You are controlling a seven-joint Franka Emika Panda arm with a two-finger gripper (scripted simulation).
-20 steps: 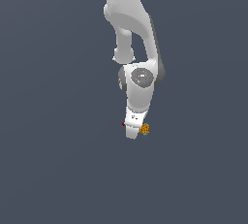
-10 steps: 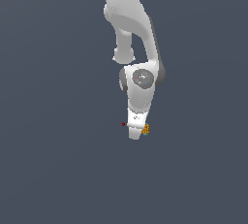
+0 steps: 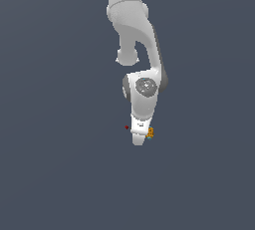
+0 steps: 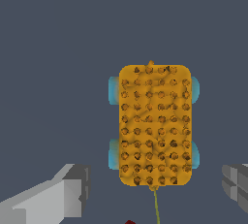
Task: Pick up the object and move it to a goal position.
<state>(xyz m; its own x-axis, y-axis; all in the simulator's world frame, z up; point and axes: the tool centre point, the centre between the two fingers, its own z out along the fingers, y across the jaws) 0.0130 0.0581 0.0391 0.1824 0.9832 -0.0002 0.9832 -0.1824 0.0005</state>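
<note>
block (image 4: pixel 155 126) on worktop (image 4: pixel 58 48), ungrasped. fingers (image 4: pixel 63 194) spread wide, empty, flanking block's end. gripper (image 3: pixel 139 138) low, close. remaining: grasp, lift, carry to goal.

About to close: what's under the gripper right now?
The orange block lies flat on the grey floor under the open gripper, between its fingers. Its underside is hidden.

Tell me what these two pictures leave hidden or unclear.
- Exterior view: orange block is half hidden behind the white tool; contact cannot be told.
- Exterior view: dark red dot is too small to identify.
- Wrist view: the right fingertip is cut by the frame edge.
</note>
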